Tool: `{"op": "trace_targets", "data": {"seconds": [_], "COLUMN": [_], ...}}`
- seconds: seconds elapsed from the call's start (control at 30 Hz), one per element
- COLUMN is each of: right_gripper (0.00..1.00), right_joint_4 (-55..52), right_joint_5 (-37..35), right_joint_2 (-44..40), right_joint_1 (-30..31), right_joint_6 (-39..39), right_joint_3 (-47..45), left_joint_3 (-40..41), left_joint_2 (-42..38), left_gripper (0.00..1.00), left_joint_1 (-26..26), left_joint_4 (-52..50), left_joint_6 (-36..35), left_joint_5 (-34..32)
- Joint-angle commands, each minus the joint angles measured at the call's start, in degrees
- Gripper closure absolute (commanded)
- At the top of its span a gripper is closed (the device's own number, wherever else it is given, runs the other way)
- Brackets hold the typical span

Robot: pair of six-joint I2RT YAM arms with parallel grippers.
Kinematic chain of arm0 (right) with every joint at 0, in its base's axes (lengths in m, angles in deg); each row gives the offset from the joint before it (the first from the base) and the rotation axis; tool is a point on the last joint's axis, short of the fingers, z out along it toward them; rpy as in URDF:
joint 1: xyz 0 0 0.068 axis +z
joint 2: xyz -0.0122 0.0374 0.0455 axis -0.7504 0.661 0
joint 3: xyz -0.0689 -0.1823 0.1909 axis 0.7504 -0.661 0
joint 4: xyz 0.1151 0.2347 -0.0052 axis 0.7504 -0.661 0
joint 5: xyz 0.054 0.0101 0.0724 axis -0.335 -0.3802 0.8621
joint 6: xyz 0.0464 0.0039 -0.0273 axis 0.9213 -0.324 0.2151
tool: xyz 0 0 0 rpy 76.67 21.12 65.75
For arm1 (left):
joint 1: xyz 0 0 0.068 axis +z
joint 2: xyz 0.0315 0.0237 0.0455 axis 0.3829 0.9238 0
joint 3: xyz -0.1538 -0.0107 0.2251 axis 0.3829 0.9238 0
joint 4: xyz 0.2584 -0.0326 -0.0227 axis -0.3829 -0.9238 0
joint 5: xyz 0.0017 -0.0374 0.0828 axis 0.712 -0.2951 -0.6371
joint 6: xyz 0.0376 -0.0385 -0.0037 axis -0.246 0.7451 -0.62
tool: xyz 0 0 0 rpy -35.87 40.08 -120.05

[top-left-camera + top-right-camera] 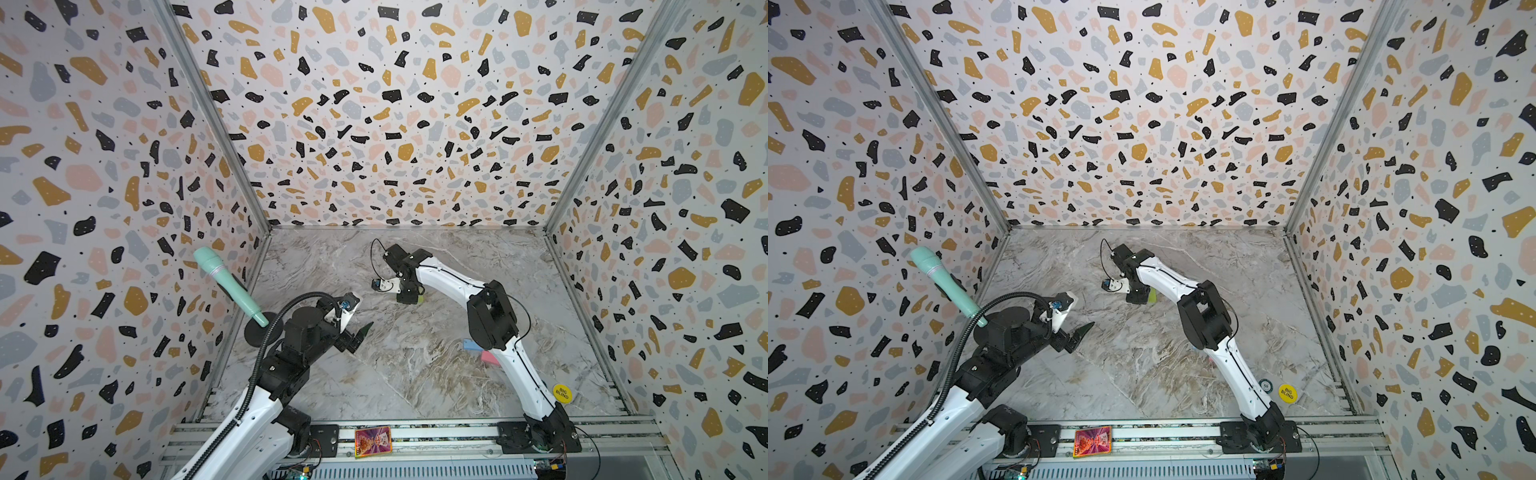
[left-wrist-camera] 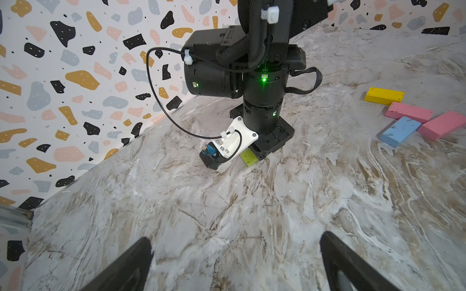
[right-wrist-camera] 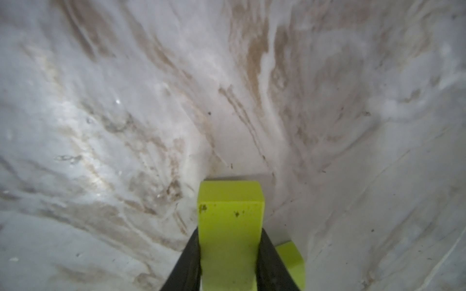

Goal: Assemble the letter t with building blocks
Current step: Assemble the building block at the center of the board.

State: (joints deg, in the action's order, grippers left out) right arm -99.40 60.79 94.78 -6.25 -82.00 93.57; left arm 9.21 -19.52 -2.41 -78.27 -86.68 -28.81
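Lime green brick (image 3: 230, 201) sits pinched in the right claw (image 3: 229, 239), down at the marble surface (image 3: 126, 100). Left claw (image 2: 235, 245) gapes wide, empty.

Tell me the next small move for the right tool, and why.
Probably ease down and set the lime green rectangular block on the marble table: the right tool is shut on it, low over the surface, with the second lime green block lying right beside it.
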Motion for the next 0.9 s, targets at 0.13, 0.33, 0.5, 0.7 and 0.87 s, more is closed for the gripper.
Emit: {"op": "trace_targets", "data": {"seconds": [0.13, 0.33, 0.5, 0.7, 0.87], "right_gripper": [0.79, 0.77, 0.77, 0.76, 0.76], "right_joint_4": [-0.15, -0.12, -0.02, -0.21, -0.25], "right_joint_5": [0.32, 0.23, 0.34, 0.83, 0.68], "right_joint_2": [0.04, 0.3, 0.49, 0.51, 0.67], "right_joint_1": [-0.1, -0.01, 0.08, 0.08, -0.01], "right_joint_6": [-0.53, -0.61, -0.61, -0.61, -0.61], "right_joint_3": [-0.56, -0.56, -0.62, -0.58, -0.69], "left_joint_3": [0.38, 0.38, 0.38, 0.39, 0.4], "left_joint_2": [0.15, 0.34, 0.42, 0.47, 0.5], "left_gripper": [0.01, 0.01, 0.01, 0.01, 0.0], "left_joint_1": [-0.35, -0.25, -0.32, -0.31, -0.32], "left_joint_4": [1.64, 1.55, 1.55, 1.55, 1.52], "left_joint_6": [-0.57, -0.54, -0.54, -0.55, -0.55], "left_joint_5": [0.31, 0.36, 0.36, 0.35, 0.36]}}
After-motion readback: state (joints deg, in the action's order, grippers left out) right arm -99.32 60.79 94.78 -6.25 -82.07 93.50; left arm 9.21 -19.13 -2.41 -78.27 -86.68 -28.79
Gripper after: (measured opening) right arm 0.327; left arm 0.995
